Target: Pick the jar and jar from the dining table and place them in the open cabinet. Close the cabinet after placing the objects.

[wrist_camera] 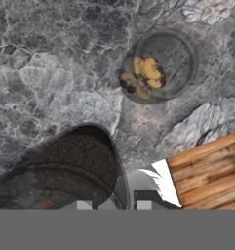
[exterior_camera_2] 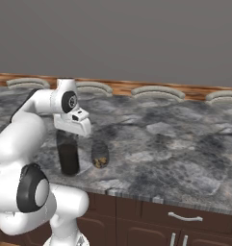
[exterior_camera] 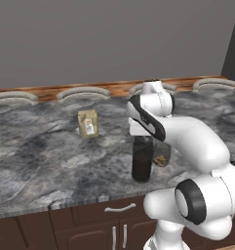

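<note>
Hand view showed the claw (wrist_camera: 114, 205) pinched onto the tall jar's (exterior_camera: 142, 163) rim, ready for lifting; the short jar (wrist_camera: 158, 68) waited just beside it on the surface (exterior_camera: 41, 156).

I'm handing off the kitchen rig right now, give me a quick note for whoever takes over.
Gripper: down over the top of the tall dark jar, jaws nearly shut on its rim; the jar stands on the dining table, not lifted.
Short glass jar with yellowish bits: upright on the table beside the tall jar, untouched.
Small tan carton: farther back on the table, not part of the job.
Done: nothing placed.
Left: carry both jars to the cabinet, then close it.
</note>
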